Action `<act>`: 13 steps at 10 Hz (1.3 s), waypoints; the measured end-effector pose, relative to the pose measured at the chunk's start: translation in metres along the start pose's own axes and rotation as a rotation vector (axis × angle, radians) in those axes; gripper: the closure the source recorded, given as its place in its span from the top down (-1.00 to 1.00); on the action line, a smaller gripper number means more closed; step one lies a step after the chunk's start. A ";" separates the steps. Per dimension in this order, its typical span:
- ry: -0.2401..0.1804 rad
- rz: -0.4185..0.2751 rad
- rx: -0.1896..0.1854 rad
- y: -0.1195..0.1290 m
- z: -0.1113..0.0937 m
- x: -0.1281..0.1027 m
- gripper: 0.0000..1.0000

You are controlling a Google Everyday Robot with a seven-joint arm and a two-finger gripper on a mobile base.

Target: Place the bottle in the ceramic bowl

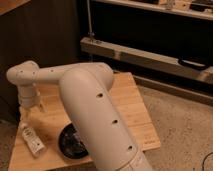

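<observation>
Camera view looks down on the bottle (33, 139), which lies on its side near the front left corner of the wooden table (125, 97). It is a small pale bottle with a light label, and it points slantwise, one end toward the back left and the other toward the front edge. It is not in the ceramic bowl (72, 143). This black, glossy bowl stands on the table just to the right of the bottle, near it but apart, and its right part is hidden behind the big white arm (97, 117).

The gripper (31, 111) hangs from the wrist at the left side of the table, above the far end of the bottle. Its two fingers stand apart and hold nothing; I cannot tell if they touch the bottle.

Around the table is a speckled floor (187, 130), and behind it a dark cabinet with a long metal rail (150, 56).
</observation>
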 end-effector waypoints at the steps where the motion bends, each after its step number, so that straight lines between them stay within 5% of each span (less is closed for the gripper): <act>1: 0.010 -0.018 -0.015 0.007 0.008 0.000 0.30; 3: 0.021 -0.032 -0.052 0.011 0.019 0.003 0.30; 8: -0.022 -0.024 -0.232 0.005 0.032 0.025 0.30; 13: -0.019 -0.090 -0.226 0.027 0.035 0.027 0.30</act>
